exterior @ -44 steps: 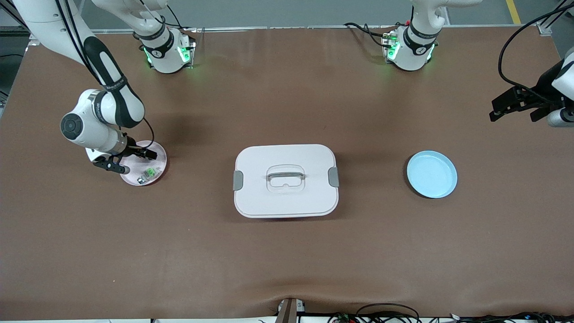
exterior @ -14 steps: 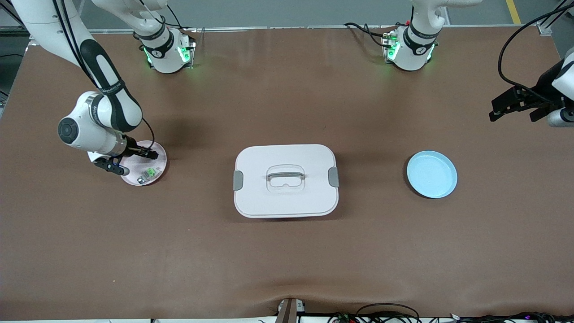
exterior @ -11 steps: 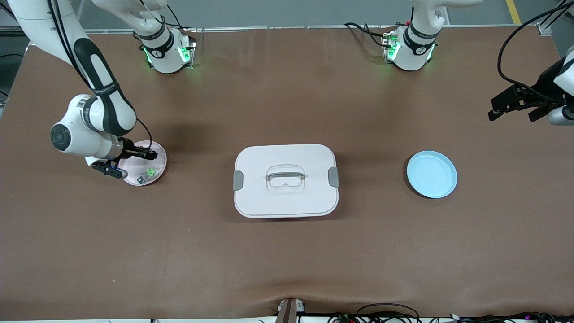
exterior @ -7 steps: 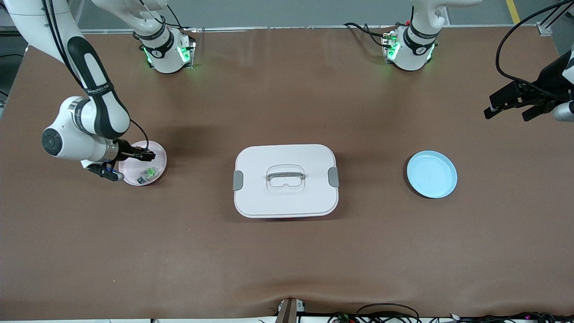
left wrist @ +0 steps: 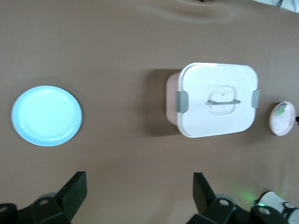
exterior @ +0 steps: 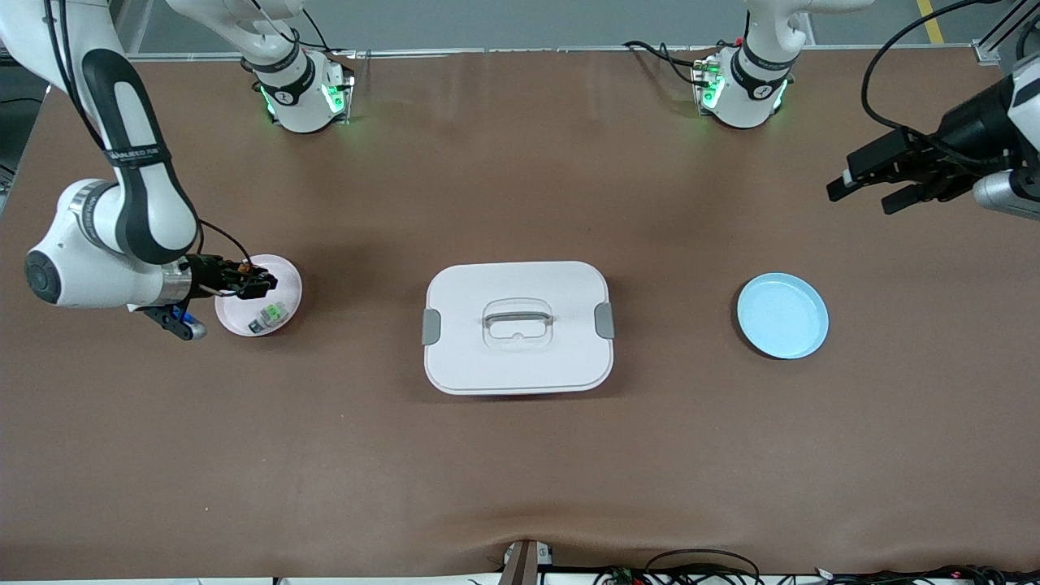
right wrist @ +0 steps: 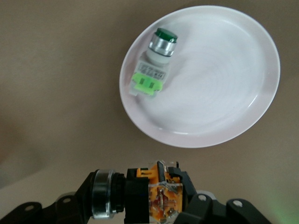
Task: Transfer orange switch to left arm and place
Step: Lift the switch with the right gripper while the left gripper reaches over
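My right gripper [exterior: 253,281] is shut on the orange switch [exterior: 242,269] and holds it in the air over the edge of the pink plate [exterior: 289,276]. In the right wrist view the switch [right wrist: 156,196] lies sideways between the fingers, its black and silver barrel on one side and its orange and clear block on the other. The white box [exterior: 487,357] with a grey lid handle and grey clips sits mid-table; it also shows in the left wrist view [left wrist: 205,121]. My left gripper [exterior: 865,183] is open and empty, high over the left arm's end of the table.
A green-and-silver switch [exterior: 268,314] lies on the pink plate [right wrist: 219,93]; the right wrist view shows it [right wrist: 152,65] too. A light blue plate [exterior: 782,315] lies empty between the box and the left arm's end and shows in the left wrist view [left wrist: 46,115].
My right gripper has risen off the pink plate with the orange switch in it, and the arm's elbow swung toward the table's end. My left gripper moved inward, toward the middle.
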Motion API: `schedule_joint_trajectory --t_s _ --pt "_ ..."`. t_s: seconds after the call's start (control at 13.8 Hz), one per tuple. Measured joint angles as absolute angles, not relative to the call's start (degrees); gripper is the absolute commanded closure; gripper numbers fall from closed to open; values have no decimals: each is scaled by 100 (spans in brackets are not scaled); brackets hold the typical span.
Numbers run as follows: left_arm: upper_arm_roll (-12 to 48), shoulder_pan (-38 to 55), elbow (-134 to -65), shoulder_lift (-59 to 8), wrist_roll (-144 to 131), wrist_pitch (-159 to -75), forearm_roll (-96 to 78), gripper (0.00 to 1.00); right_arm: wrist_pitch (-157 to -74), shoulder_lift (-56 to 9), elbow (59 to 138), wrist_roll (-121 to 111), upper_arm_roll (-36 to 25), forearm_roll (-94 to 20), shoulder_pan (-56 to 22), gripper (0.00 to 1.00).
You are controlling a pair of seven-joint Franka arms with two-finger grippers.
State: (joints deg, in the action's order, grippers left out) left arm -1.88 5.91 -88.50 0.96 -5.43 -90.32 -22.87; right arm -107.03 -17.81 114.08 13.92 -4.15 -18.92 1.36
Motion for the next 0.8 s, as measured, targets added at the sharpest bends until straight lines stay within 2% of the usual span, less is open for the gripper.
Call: schedule_joint_trajectory --t_s 0.29,0.8 --pt "176 616 -8850 -46 -698 -9099 -2469 0 -10270 -1781 11022 1847 -396 -1958 122 100" --pt "938 662 -8845 -346 -1848 -10011 -2707 0 -10025 -1781 10555 2948 -312 -2505 -297 100"
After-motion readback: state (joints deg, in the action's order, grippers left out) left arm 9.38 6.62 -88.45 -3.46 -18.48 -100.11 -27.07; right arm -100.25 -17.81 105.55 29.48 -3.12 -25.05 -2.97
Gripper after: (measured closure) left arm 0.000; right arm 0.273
